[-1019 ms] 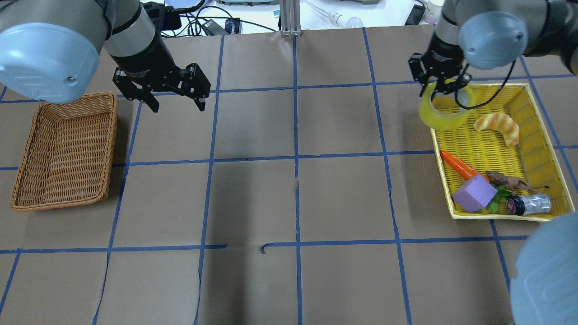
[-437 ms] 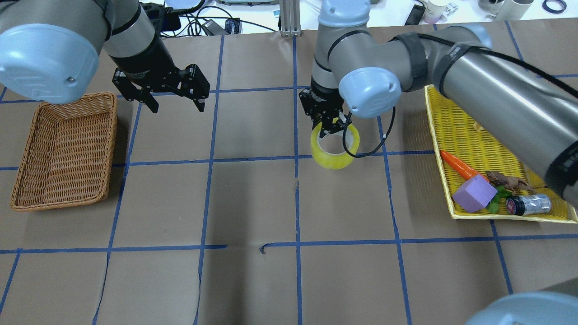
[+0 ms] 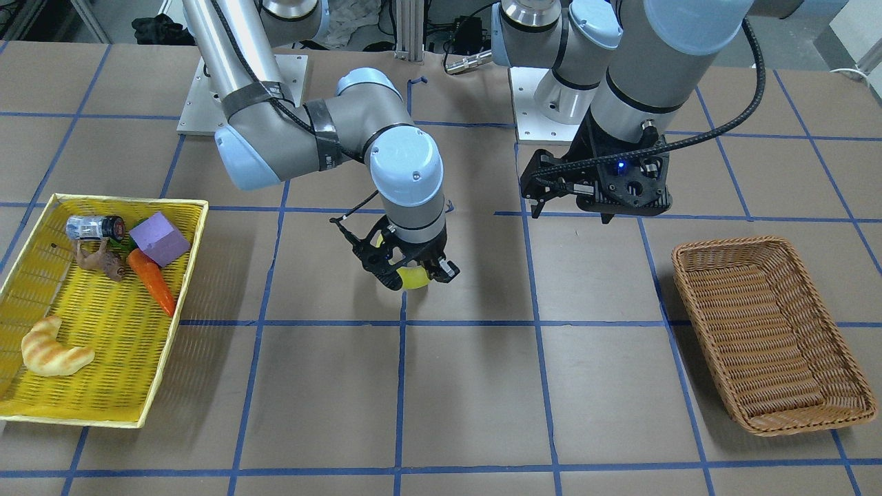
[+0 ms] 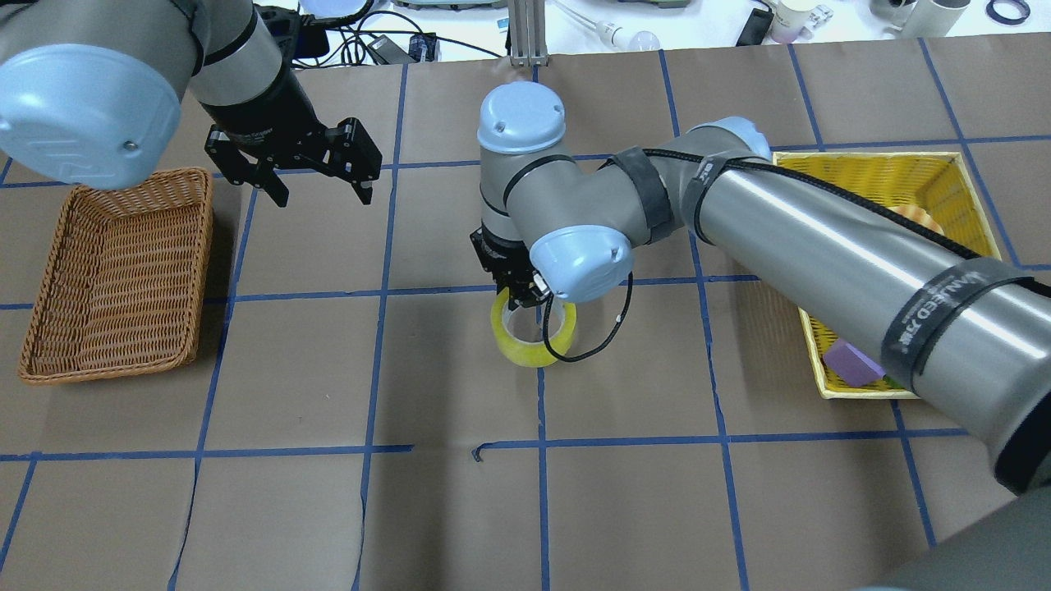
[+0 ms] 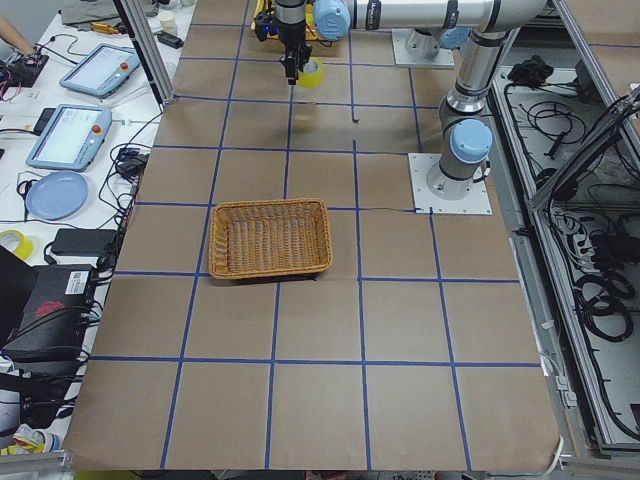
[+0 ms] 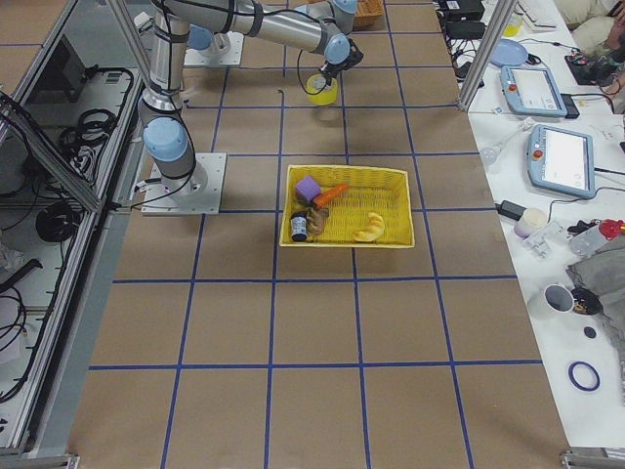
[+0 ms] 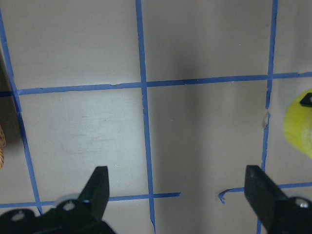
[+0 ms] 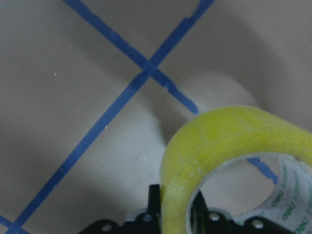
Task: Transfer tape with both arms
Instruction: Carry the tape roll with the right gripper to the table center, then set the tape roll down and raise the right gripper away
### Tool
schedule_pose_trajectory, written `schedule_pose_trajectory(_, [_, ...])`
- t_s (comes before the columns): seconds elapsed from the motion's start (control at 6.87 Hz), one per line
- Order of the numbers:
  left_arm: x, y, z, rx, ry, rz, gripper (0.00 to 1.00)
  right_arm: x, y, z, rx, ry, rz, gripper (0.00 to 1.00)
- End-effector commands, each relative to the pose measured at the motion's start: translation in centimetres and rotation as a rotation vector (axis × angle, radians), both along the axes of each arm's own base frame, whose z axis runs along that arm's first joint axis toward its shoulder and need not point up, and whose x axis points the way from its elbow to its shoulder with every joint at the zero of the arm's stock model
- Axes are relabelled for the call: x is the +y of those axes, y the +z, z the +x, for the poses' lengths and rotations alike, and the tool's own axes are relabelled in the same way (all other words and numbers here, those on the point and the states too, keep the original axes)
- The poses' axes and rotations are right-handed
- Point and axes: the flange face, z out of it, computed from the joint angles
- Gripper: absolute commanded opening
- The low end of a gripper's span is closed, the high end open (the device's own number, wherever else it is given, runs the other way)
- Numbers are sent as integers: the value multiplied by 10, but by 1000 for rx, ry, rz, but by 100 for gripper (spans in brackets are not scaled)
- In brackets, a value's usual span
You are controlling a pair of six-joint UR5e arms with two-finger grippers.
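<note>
The right gripper (image 4: 525, 302) is clamped on the wall of the yellow packing tape roll (image 4: 534, 343), one finger inside the ring and one outside. The roll hangs below it with the open core facing out, seemingly so a second gripper can take the free side. The tape is just above the table's middle, near a crossing of blue grid lines (image 8: 148, 68), well clear of the yellow tray (image 4: 862, 156) holding the other toys. The left gripper (image 4: 322, 195) hovers with its fingers spread wide and empty beside the wicker basket (image 4: 205, 246). It probably waits there as receiver, with the basket the likely drop point.
</note>
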Motion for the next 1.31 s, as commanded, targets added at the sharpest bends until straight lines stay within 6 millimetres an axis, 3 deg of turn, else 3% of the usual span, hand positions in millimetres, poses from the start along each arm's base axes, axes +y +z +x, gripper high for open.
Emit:
schedule_pose_trajectory(0.0, [-1, -1, 1, 0, 0, 2, 100, 15, -27, 26, -27, -32, 65, 17])
schedule_pose_trajectory(0.29, [-1, -2, 0, 1, -1, 4, 100, 7, -5, 23, 0, -43, 1, 100])
schedule_pose_trajectory(0.58, [0, -1, 0, 1, -3, 2, 100, -18, 39, 8, -8, -14, -74, 100])
schedule_pose_trajectory(0.73, [1, -5, -2, 4, 11, 11, 100, -46, 58, -45, 53, 109, -107, 100])
schedule_pose_trajectory(0.87, [9, -19, -5, 6, 9, 38, 100, -70, 81, -114, 69, 192, -96, 100])
schedule_pose_trajectory(1.02, [14, -28, -10, 10, 3, 33, 100, -83, 103, -180, 75, 258, -98, 100])
schedule_pose_trajectory(1.17, [23, -41, -28, 13, 43, 39, 100, -85, 126, -222, 100, 427, -124, 100])
